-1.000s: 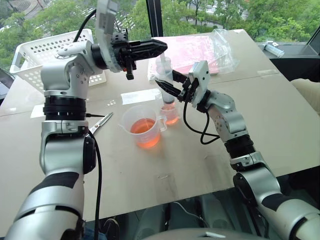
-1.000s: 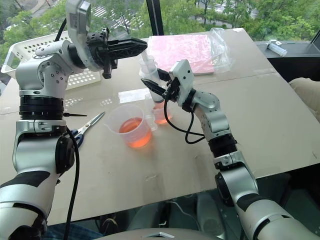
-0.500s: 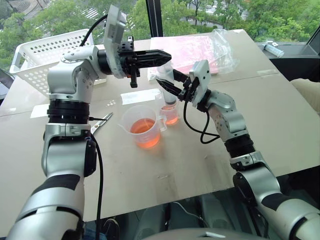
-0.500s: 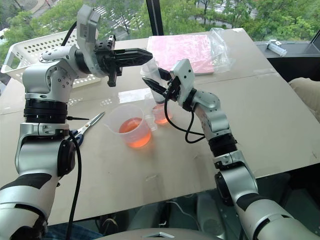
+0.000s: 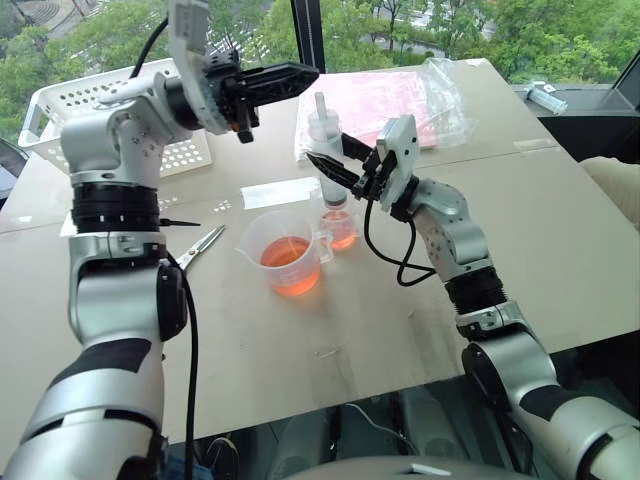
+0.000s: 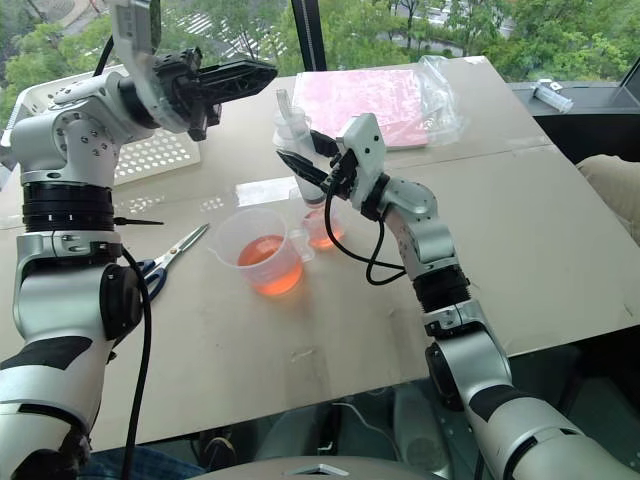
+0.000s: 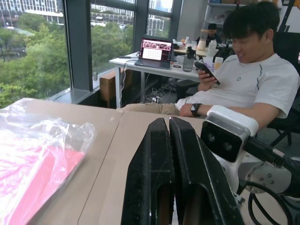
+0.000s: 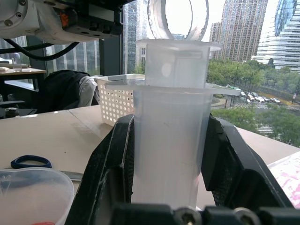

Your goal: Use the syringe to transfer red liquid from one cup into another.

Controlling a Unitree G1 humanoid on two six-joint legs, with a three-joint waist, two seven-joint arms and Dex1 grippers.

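while right gripper (image 5: 335, 160) jaws around syringe (image 5: 328, 150)

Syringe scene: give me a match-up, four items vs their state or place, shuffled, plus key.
Items:
1. syringe
2. larger beaker
3. scissors
4. white basket

States:
A. lying flat beside the beaker
B. clamped upright in the right end effector
C. at the table's far corner
D. holding orange-red liquid

Pairs: 1-B, 2-D, 3-A, 4-C
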